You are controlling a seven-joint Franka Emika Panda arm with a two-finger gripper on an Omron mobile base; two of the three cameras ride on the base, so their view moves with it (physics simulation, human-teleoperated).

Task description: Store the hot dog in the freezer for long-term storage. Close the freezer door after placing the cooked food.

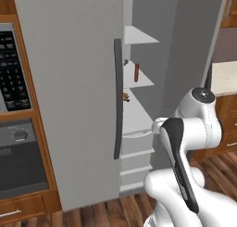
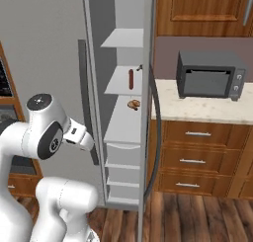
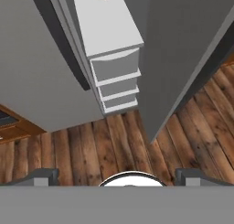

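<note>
Wooden-floored kitchen: thin reddish-brown hot dog (image 2: 131, 79) stands upright on a white freezer shelf (image 2: 123, 83); narrow grey freezer door (image 3: 183, 49) ajar right of the empty, spread gripper (image 3: 119, 177).

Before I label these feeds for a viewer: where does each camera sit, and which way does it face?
Left base view: behind the arm's left, facing the open freezer; white arm lower right.
Right base view: behind the arm's right, same freezer, plus a toaster oven; arm lower left.
Hand view: on the hand, looking down at freezer drawers; open pincer at bottom.
Both base views share the hot dog on a shelf.
</note>
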